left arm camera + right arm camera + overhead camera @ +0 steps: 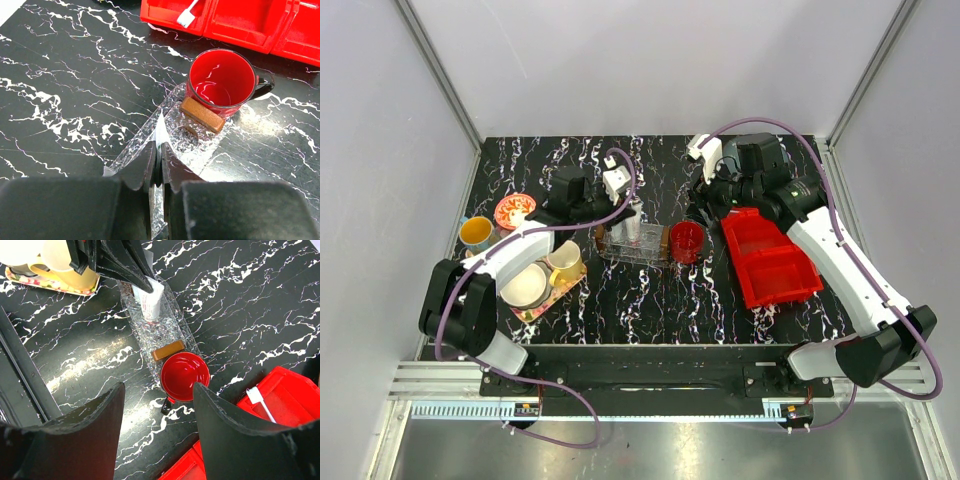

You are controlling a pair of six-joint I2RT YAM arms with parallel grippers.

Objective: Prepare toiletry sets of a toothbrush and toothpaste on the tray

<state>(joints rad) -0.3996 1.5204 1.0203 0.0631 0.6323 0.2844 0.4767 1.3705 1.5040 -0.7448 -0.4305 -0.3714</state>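
Observation:
My left gripper [160, 150] is shut on the flat crimped end of a white toothpaste tube [150, 300] and holds it upright with its lower end in the clear tray [175, 330]. The tray [642, 250] has ribbed walls and a brown end handle [201, 114]. In the top view the left gripper [632, 212] is right above the tray. The pale toothbrush [261, 404] lies in the red bin [767, 257]; its head also shows in the left wrist view [188, 15]. My right gripper [159, 387] is open and empty, above the red mug. Two tubes show.
A red mug [687, 241] stands against the tray's right end, between tray and bin. At the left a flowery tray [555, 290] carries a yellow mug [565, 261] and a white bowl [525, 285]. Another yellow cup [476, 233] and a red plate [514, 211] are behind it.

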